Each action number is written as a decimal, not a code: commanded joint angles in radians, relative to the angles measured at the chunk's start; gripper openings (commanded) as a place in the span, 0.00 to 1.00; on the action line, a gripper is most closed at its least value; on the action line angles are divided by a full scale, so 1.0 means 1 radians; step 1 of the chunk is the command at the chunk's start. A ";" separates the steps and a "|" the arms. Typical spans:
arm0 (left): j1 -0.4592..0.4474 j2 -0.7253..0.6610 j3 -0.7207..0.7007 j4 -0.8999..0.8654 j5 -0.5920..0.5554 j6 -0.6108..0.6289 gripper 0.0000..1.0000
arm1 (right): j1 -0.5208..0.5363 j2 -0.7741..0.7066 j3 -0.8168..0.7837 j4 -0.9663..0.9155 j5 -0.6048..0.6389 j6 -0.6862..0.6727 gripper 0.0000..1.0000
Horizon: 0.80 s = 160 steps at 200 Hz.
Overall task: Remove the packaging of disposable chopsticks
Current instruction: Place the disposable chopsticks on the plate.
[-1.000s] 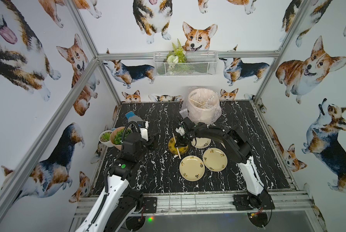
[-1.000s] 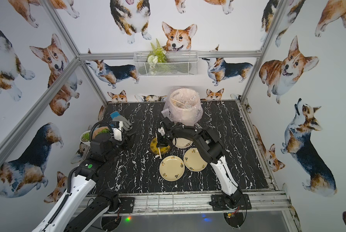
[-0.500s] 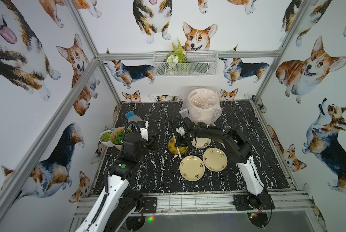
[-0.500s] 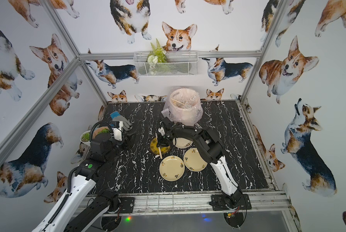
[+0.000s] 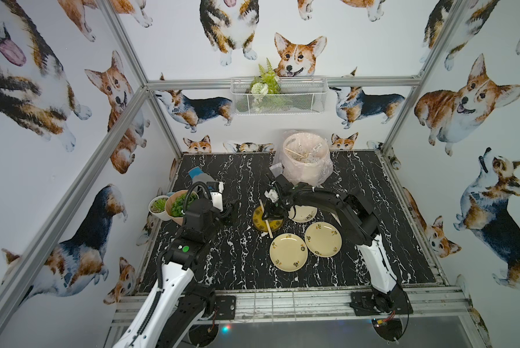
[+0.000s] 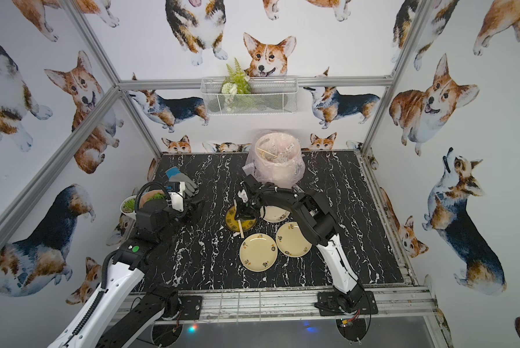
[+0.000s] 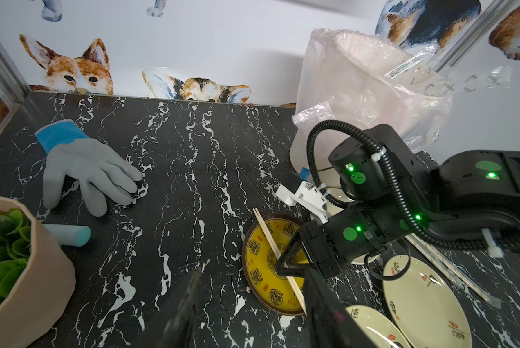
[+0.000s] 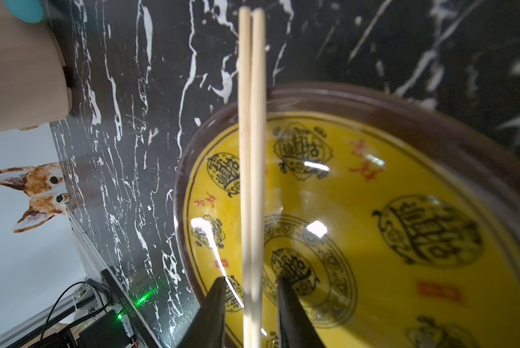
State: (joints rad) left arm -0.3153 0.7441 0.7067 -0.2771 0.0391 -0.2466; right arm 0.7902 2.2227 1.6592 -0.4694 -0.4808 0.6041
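A bare pair of disposable chopsticks [image 8: 251, 150] lies across a yellow plate [image 8: 373, 241] and sticks out past its rim at both ends [image 5: 266, 221]. My right gripper [image 8: 249, 280] stands low over that plate and is open. Its jaws straddle the sticks with a small gap on each side. My left gripper [image 7: 252, 277] [image 5: 233, 211] hangs open and empty, left of the plate. One piece of clear packaging [image 7: 418, 63] droops over the rim of the pink-lined bin [image 5: 305, 162]. Both top views show the sticks [image 6: 240, 227] under the right gripper [image 6: 241, 215].
Three cream plates [image 5: 288, 252] [image 5: 323, 239] [image 5: 304, 213] lie right of and in front of the yellow one. A grey glove with a blue cuff [image 7: 84, 168] and two potted plants [image 5: 177, 205] are at the table's left. The bin stands at the back.
My right gripper's jaws have parted and let go of the chopsticks, which now rest on the yellow plate. Neither arm has moved noticeably.
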 commanded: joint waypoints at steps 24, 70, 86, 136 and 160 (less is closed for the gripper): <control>0.002 0.000 0.004 0.023 0.002 0.001 0.57 | 0.005 -0.063 -0.028 -0.008 0.053 0.003 0.36; 0.002 0.000 0.004 0.020 -0.004 0.006 0.57 | 0.012 -0.118 -0.054 -0.007 0.068 0.006 0.37; 0.004 -0.005 0.004 0.017 -0.013 0.009 0.57 | 0.018 -0.146 -0.065 -0.007 0.069 0.008 0.37; 0.012 -0.010 0.000 0.032 -0.028 0.018 0.57 | 0.043 -0.263 -0.128 -0.005 0.068 0.016 0.38; 0.012 0.010 -0.006 0.067 0.030 0.017 0.57 | 0.054 -0.355 -0.200 0.020 0.057 0.022 0.37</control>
State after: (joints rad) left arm -0.3058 0.7387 0.7063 -0.2695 0.0212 -0.2420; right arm 0.8345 1.9404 1.5093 -0.4736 -0.4202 0.6071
